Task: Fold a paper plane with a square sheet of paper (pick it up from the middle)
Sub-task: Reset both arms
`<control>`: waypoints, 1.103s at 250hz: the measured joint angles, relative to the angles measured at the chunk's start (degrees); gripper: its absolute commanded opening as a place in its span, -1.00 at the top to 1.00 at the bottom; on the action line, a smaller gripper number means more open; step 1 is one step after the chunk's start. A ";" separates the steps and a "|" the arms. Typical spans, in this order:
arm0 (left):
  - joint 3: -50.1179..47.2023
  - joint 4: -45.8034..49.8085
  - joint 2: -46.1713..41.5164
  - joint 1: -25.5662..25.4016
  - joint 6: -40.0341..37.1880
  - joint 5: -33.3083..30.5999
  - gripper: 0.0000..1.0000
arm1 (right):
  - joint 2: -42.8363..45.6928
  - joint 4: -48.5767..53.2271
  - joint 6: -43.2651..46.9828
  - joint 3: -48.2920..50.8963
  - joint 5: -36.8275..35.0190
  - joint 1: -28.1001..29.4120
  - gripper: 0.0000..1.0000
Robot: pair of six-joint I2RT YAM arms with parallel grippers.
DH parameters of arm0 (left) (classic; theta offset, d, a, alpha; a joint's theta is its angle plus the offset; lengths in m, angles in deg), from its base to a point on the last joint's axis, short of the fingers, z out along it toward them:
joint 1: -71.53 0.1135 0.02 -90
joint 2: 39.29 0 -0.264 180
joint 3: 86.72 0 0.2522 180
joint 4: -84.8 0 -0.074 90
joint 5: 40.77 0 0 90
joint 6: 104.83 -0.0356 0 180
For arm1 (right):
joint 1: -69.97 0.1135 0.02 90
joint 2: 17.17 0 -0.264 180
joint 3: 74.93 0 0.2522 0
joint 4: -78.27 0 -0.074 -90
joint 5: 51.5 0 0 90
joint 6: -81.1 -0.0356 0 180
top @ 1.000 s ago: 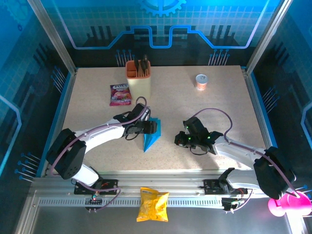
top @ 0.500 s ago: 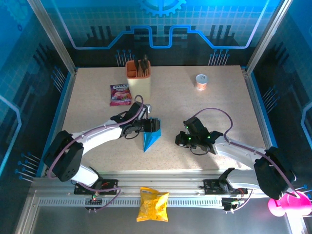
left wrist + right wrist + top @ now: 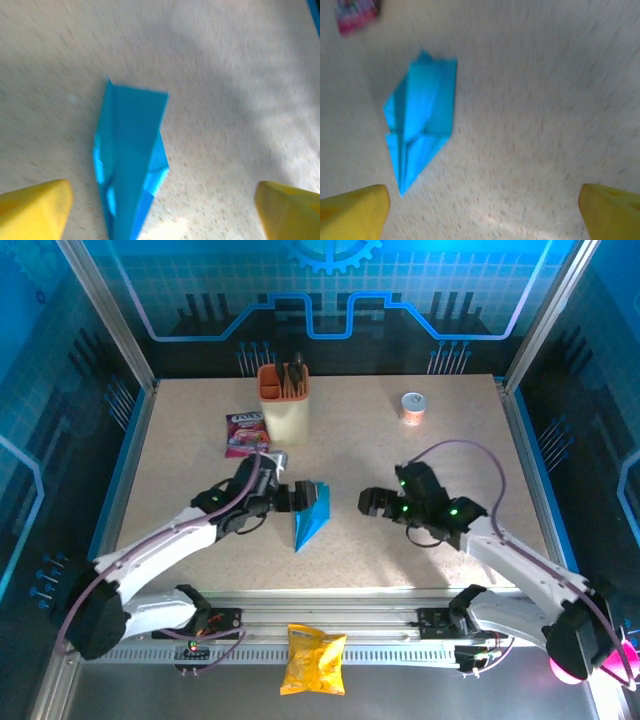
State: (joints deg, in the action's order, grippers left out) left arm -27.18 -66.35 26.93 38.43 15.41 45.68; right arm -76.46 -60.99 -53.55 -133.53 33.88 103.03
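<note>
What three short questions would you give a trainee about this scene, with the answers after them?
1. True or false: the left end effector grips the paper plane.
2. Which thing lies closest to the orange-cream holder? A. pink snack packet B. yellow crisp bag C. paper plane
3. Fill in: the right end effector is ____ (open or shut).
Key: 1. False; the paper plane lies free on the table, with the jaws wide apart. 2. A. 3. open.
</note>
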 measured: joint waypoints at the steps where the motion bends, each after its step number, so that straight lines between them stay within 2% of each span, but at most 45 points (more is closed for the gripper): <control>1: 0.09 0.13 -0.20 0.11 -0.02 -0.13 -1.00 | 0.13 0.17 0.11 -0.26 -0.15 -0.09 -0.99; 27: 2.10 1.77 -4.66 4.42 -0.70 -5.16 -1.00 | 2.95 3.65 3.98 -6.08 -7.13 -3.93 -0.99; 45: 2.16 1.05 -7.06 7.39 -2.34 -9.42 -1.00 | 4.61 2.71 6.84 -6.43 -12.20 -7.15 -0.99; 83: -3.13 -9.44 -11.85 12.61 -9.44 -18.88 -1.00 | 5.33 -5.66 15.43 0.44 -20.44 -12.59 -0.99; 127: -10.71 -20.68 -10.80 22.56 -15.02 -23.61 -1.00 | -0.11 -17.27 26.99 7.82 -26.32 -16.31 -0.99; 153: -14.82 -27.50 -5.68 26.16 -17.99 -25.62 -1.00 | -2.97 -26.05 31.61 12.28 -26.84 -18.93 -0.99; 179: -19.50 -35.93 1.29 27.08 -20.81 -26.73 -1.00 | -7.37 -35.80 35.12 16.17 -25.97 -20.50 -0.99; 210: -25.51 -47.82 9.94 27.80 -23.82 -26.67 -1.00 | -14.73 -48.92 38.18 19.89 -22.36 -20.98 -0.98; 243: -27.85 -57.16 14.93 29.42 -24.68 -24.76 -1.00 | -20.06 -56.35 42.62 20.26 -17.29 -21.29 -0.99; 276: -27.74 -64.59 19.02 29.83 -26.45 -19.52 -1.00 | -26.84 -78.86 44.02 27.32 -12.76 -25.31 -0.98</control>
State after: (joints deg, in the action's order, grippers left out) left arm -54.92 -130.93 45.94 68.26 -11.04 26.16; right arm -103.30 -139.85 -9.53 -106.21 21.11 77.72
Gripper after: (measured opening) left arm 0.999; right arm 0.993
